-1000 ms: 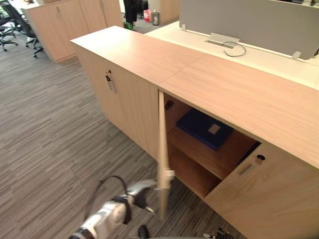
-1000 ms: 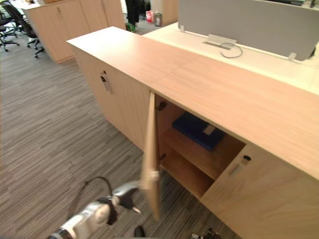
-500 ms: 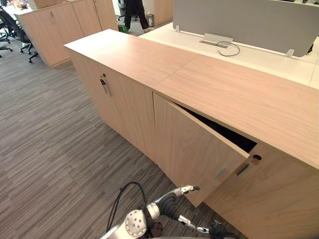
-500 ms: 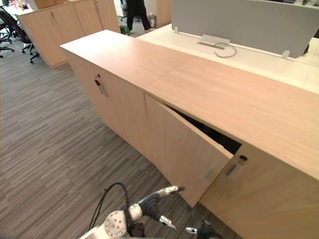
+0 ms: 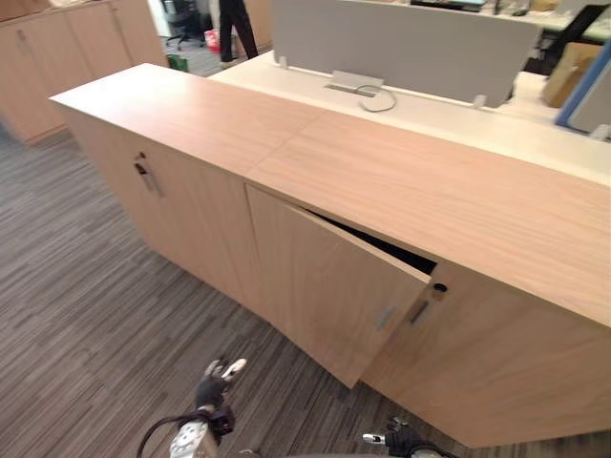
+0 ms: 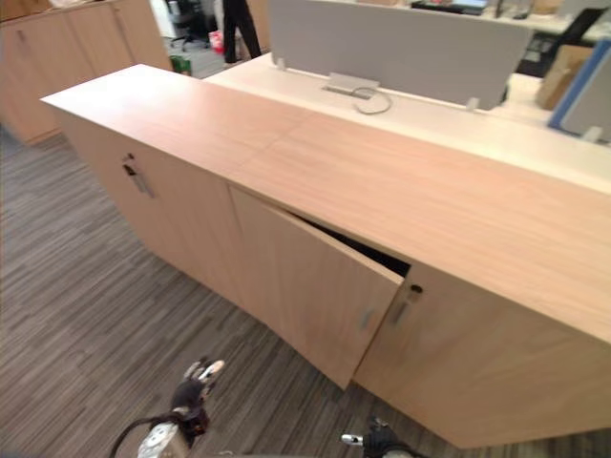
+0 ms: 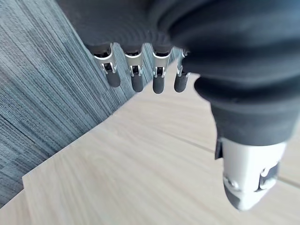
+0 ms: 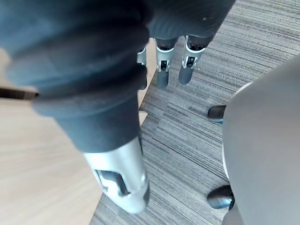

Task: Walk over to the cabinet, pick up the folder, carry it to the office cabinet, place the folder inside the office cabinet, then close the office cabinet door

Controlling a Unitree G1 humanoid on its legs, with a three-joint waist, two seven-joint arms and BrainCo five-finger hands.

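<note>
The light wooden office cabinet door (image 5: 329,286) has swung from wide open to just ajar, hiding the shelved blue folder, and my left robot hand (image 5: 214,385) hangs clear, fingers (image 7: 136,78) spread and empty: one push left.

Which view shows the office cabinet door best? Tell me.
Left eye view: whole office cabinet door, ajar, dark gap along its top. Right eye view nearly matches; wrist views give unidentifiable pale wood close up.

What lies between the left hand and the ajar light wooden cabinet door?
Bare grey striped carpet; the open left hand hangs apart from the light wooden cabinet door, as the left eye view shows.
</note>
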